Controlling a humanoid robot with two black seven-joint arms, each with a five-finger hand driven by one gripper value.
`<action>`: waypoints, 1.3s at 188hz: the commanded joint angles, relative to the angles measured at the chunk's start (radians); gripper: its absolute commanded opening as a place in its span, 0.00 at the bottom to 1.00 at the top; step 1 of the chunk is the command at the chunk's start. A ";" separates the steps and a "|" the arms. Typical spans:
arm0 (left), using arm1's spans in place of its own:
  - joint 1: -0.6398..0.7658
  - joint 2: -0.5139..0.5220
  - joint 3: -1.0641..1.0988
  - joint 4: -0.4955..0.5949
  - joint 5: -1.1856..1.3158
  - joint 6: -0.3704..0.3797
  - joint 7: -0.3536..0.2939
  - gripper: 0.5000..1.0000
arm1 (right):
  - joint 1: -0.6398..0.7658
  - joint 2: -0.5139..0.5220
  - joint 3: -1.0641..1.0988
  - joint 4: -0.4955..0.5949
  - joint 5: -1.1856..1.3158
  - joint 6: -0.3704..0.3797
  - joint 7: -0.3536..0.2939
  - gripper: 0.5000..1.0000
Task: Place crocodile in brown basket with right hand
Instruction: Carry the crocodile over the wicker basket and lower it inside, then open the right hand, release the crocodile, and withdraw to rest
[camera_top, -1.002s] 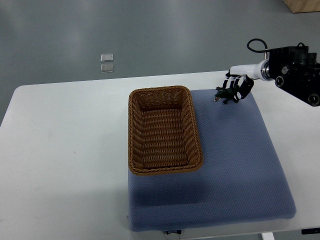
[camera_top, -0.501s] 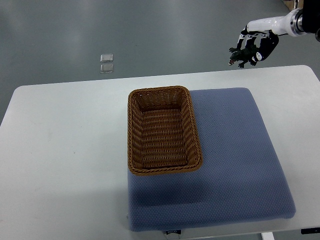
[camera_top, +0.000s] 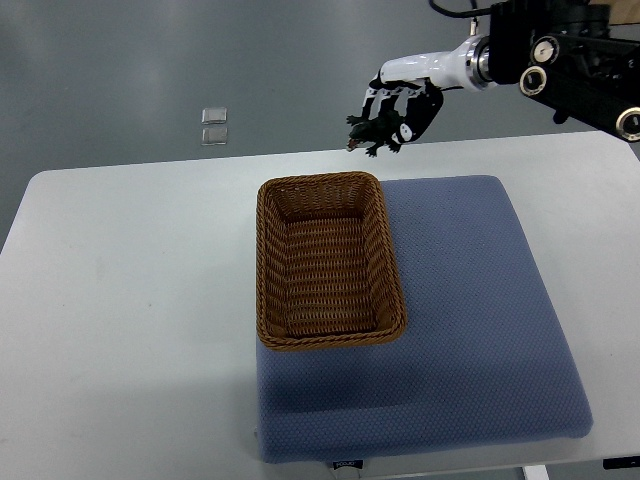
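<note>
Crocodile (camera_top: 374, 132), a dark green toy, hangs grasped in the right hand (camera_top: 398, 108); the brown wicker basket (camera_top: 329, 259) sits below and left of it.

I have only one camera to work from, the top view, so no second view shares any of the scene. It looks down steeply and sits far enough back to take in the whole white table (camera_top: 120, 300) and grey floor (camera_top: 250, 60) beyond it. The right hand (camera_top: 398, 108) (its arm enters from the right edge) shows near the picture's top, with the table below it.
</note>
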 joint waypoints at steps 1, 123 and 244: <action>-0.001 0.000 0.000 0.000 0.000 0.000 0.000 1.00 | -0.008 0.108 -0.025 -0.038 0.004 -0.016 -0.003 0.00; 0.000 0.000 -0.002 0.000 0.000 0.000 0.000 1.00 | -0.164 0.346 -0.121 -0.210 -0.047 -0.082 0.000 0.02; 0.010 0.000 -0.002 0.002 -0.002 0.000 0.000 1.00 | -0.183 0.329 -0.112 -0.224 -0.096 -0.053 0.000 0.86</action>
